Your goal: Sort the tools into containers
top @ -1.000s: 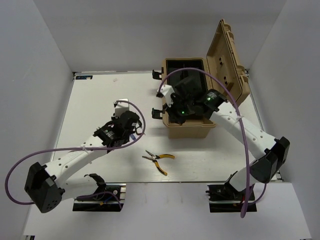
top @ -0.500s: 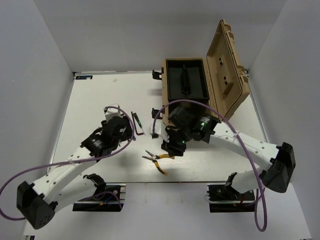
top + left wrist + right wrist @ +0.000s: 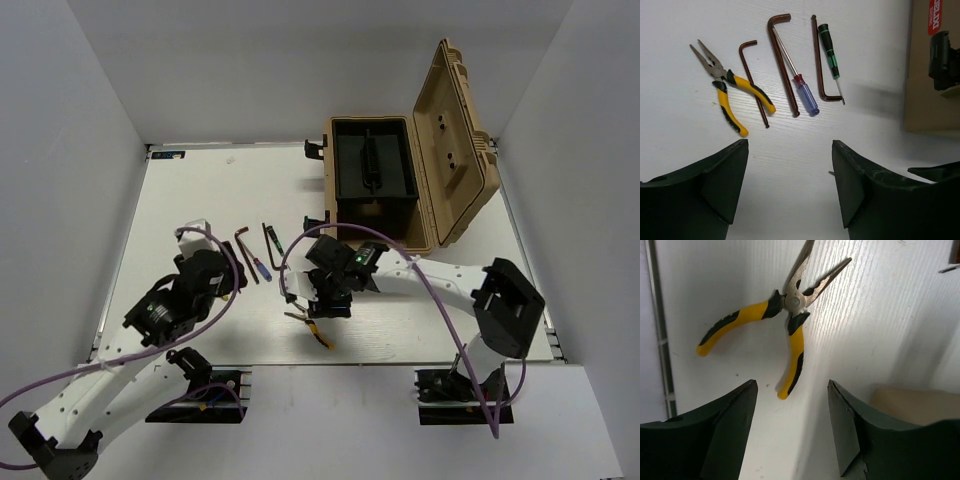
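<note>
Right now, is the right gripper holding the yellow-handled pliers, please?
No, the right gripper is open, and the pliers lie untouched on the table.

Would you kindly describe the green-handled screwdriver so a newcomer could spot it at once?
Find the tan case at the right of the left wrist view; tools lie in a row left of it on the table. The green screwdriver is nearest the case; its handle alone is green and black, the other screwdriver's red and blue.

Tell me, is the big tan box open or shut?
Open. The box has its lid tipped back on the right, and the black tray inside shows from above.
</note>
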Action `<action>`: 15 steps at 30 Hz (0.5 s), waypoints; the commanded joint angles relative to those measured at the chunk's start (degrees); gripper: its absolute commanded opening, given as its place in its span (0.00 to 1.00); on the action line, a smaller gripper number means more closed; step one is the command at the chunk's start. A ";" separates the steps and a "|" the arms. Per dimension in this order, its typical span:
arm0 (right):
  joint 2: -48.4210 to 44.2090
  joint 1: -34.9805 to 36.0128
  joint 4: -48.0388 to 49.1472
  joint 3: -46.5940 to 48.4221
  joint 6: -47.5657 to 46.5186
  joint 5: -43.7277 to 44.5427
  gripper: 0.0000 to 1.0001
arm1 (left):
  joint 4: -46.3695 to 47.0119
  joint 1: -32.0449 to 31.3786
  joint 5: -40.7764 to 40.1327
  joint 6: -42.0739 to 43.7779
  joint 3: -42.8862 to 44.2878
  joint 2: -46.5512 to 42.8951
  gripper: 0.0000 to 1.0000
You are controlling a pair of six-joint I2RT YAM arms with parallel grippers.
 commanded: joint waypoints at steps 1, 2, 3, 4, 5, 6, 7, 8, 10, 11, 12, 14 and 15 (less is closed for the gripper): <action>2.84 0.40 3.16 2.43 -2.44 1.21 0.65 | -5.20 0.22 -3.77 -1.64 -0.64 -3.49 0.78; 3.98 0.23 3.51 2.95 -2.44 1.30 0.65 | -5.83 0.22 -3.78 -2.51 -0.64 -5.32 0.78; 5.21 0.40 3.51 3.13 -2.36 1.12 0.65 | -5.83 0.22 -4.48 -2.52 -0.64 -6.21 0.78; 5.74 0.40 3.51 3.39 -2.27 1.21 0.65 | -7.49 0.22 -5.53 -3.13 -0.03 -6.92 0.78; 6.71 0.49 3.86 4.18 -2.01 1.38 0.65 | -8.37 0.22 -6.32 -3.75 0.67 -7.53 0.78; 7.93 0.40 3.69 4.36 -1.92 1.38 0.65 | -9.08 0.22 -6.94 -4.36 0.68 -8.41 0.78; 8.47 0.49 3.60 4.79 -2.00 1.38 0.65 | -9.61 0.22 -7.73 -4.37 1.29 -8.42 0.78; 9.00 0.49 3.69 5.41 -1.83 1.38 0.65 | -10.31 0.22 -7.74 -4.37 1.82 -8.94 0.78; 11.02 0.49 3.69 5.76 -1.74 1.74 0.65 | -10.92 0.22 -8.26 -4.37 1.82 -9.56 0.78; 11.89 0.57 3.69 6.46 -1.74 1.82 0.64 | -10.93 0.22 -8.26 -4.37 1.82 -9.56 0.78; 12.77 0.58 3.51 6.64 -1.83 1.74 0.64 | -10.93 0.22 -8.26 -4.37 1.82 -9.56 0.78; 13.65 0.49 2.99 6.82 -2.18 0.86 0.62 | -10.93 0.22 -8.26 -4.37 1.82 -10.09 0.78; 14.18 0.40 2.38 6.82 -2.87 0.25 0.60 | -10.93 0.22 -8.79 -4.37 1.82 -10.09 0.78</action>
